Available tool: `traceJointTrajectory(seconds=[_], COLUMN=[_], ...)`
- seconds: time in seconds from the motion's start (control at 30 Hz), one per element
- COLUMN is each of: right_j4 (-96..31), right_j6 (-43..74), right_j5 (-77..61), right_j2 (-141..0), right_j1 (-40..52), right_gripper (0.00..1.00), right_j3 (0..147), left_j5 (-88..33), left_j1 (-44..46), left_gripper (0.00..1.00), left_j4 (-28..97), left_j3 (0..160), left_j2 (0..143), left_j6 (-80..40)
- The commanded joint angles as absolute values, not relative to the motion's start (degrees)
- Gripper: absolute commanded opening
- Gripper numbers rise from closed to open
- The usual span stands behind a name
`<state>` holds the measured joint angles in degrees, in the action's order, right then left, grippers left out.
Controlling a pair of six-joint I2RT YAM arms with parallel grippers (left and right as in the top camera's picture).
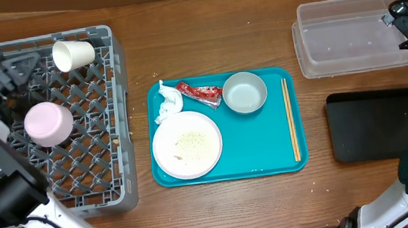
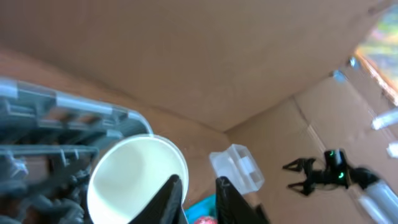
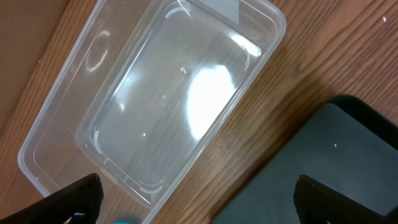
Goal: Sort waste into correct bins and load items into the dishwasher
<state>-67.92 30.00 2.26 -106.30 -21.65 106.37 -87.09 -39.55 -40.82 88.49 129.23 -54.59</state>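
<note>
overhead / done: the white cup (image 1: 72,54) lies on its side at the far edge of the grey dish rack (image 1: 122,115). A pink vessel (image 1: 48,123) sits mouth-down in the rack too. Judgement: loading has begun, sorting has not.
overhead / left to do: the teal tray (image 1: 261,150) carries the crumpled napkin (image 1: 166,103), red wrapper (image 1: 202,94), metal bowl (image 1: 245,93) and white plate (image 1: 165,160) with rice crumbs (image 1: 189,140). The chopsticks (image 1: 290,120) lie along its right side.
overhead / bins: clear tub (image 1: 348,38) and black tray (image 1: 380,123), far right; no napkin or wrapper in either.
left wrist / cup: plain, smooth white, open mouth towards the camera, resting on the rack lattice.
left wrist / left gripper (image 2: 199,183): fingers narrowly apart with nothing seen in the gap. The cup rim is at one finger; touching or just beside, cannot tell.
right wrist / right gripper (image 3: 199,198): spread wide, holding nothing, hanging over the clear tub with a corner of the black tray beside it.
</note>
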Motion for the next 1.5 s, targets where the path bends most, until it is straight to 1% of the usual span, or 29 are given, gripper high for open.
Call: traceJointTrajectory(seconds=[0.0, 0.03, 0.07, 0.1, 0.13, 0.17, 0.3, 0.33, 0.4, 0.5, 0.63, 0.77, 0.9, 0.97, 1.03, 1.3, 1.47], right_j4=[-67.6, -67.6, -67.6, -67.6, -67.6, -67.6, -67.6, -67.6, -67.6, -67.6, -67.6, -67.6, -67.6, -67.6, -67.6, -67.6, -67.6], right_j6=[30.4, 30.4, 30.4, 30.4, 30.4, 30.4, 30.4, 30.4, 30.4, 30.4, 30.4, 30.4, 30.4, 30.4, 30.4, 30.4, 30.4], right_j5=[2.3, 2.3, 2.3, 2.3, 2.3, 2.3, 2.3, 2.3, 2.3, 2.3, 2.3, 2.3, 2.3, 2.3, 2.3, 2.3, 2.3], right_j2=[-106.3, -106.3, -106.3, -106.3, -106.3, -106.3, -106.3, -106.3, -106.3, -106.3, -106.3, -106.3, -106.3, -106.3, -106.3, -106.3, -106.3], right_j1=[-21.7, -21.7, -21.7, -21.7, -21.7, -21.7, -21.7, -21.7, -21.7, -21.7, -21.7, -21.7, -21.7, -21.7, -21.7, -21.7, -21.7], right_gripper=[1.0, 1.0, 0.99, 1.0, 1.0, 1.0, 1.0, 1.0, 1.0, 1.0, 1.0, 1.0, 1.0, 1.0, 1.0, 1.0, 0.99], right_j3=[106.6, 106.6, 106.6, 106.6, 106.6, 106.6, 106.6, 106.6, 106.6, 106.6, 106.6, 106.6, 106.6, 106.6, 106.6, 106.6, 106.6], left_j5=[-90.4, -90.3, -90.0, -89.8, -89.5, -89.6, -90.5, -90.5, -90.5, -90.5, -86.5, -77.2, -60.4, -56.8, -56.4, -65.7, -65.6], left_j1=[-41.1, -41.2, -41.2, -41.1, -40.9, -40.7, -38.5, -37.5, -35.6, -33.7, -31.8, -32.0, -33.6, -35.0, -36.7, -42.6, -45.3], left_gripper=[0.34, 0.43, 0.66, 1.0, 1.0, 1.0, 1.0, 1.0, 1.0, 1.0, 1.0, 1.0, 1.0, 1.0, 1.0, 1.0, 1.0], left_j4=[-57.5, -64.8, -72.8, -81.0, -88.4, -90.3, -90.8, -90.8, -90.7, -90.6, -86.0, -76.1, -56.5, -47.7, -44.3, -44.9, -42.3], left_j3=[89.5, 89.5, 89.6, 89.9, 90.3, 90.8, 92.6, 92.8, 92.8, 92.8, 92.8, 92.8, 92.8, 92.8, 92.8, 97.9, 100.2], left_j2=[129.6, 129.6, 129.6, 129.6, 129.6, 129.5, 129.3, 129.3, 129.3, 129.3, 129.3, 129.3, 129.3, 129.3, 129.3, 129.2, 129.2], left_j6=[-78.1, -83.3, -88.3, -92.8, -97.0, -99.4, -101.8, -100.7, -93.8, -92.6, -95.1, -96.2, -96.6, -99.2, -97.4, -78.6, -72.7])
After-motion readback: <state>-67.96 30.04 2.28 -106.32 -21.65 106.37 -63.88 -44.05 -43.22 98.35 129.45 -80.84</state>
